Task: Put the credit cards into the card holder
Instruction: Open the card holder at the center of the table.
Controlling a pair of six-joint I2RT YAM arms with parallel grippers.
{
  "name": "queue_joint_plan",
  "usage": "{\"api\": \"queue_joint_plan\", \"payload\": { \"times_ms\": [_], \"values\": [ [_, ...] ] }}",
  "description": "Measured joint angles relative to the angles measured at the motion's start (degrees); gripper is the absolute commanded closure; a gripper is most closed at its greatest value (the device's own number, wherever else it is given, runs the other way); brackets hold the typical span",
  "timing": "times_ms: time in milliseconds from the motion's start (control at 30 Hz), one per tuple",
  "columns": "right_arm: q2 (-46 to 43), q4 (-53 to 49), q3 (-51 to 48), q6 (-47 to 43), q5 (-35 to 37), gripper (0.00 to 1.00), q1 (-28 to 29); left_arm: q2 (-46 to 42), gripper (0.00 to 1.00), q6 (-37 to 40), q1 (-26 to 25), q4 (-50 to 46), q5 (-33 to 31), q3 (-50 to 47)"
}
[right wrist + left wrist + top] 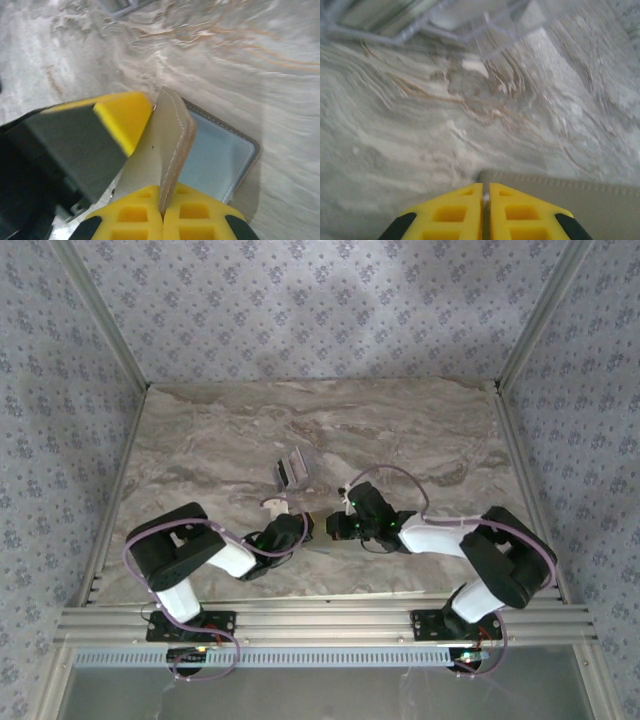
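Marble-veined grey-brown patterning covered the table, which was boxed in on three sides by pale walls printed with small dark motifs. Near the table's middle the two arms met tip to tip over the card holder. It lay opened, one panel flat on the surface with its pale blue lining up and the grey-tan flap raised on edge. The right gripper pinched that flap between its jaws. The left gripper showed jaws almost together with a thin slit between them; whether they gripped the holder I could not tell. In the left wrist view the holder's stitched long edge ran off rightward. Beyond it, the credit cards stood in a clear stand.
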Motion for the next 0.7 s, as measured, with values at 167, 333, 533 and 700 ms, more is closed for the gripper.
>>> {"api": "queue_joint_plan", "payload": {
  "times_ms": [167,333,533,700],
  "values": [
    [-7.76,-12.22,2.36,-3.65,10.27,1.0,1.07,-6.32,0.78,1.33,-0.74,-7.89,3.54,-1.29],
    [-8.61,-22.77,7.91,-7.02,19.69,0.94,5.6,-11.08,0.79,2.58,-0.96,-15.47,4.74,-1.81],
    [0.11,-30.97,17.4,-10.12,27.08,0.8,10.99,-15.52,0.8,2.82,-1.01,-23.54,4.61,-2.03],
    [5.92,-31.91,21.11,-11.32,26.8,0.72,12.83,-20.22,0.79,2.8,-0.94,-30.21,4.15,-3.1]
  ]
}}
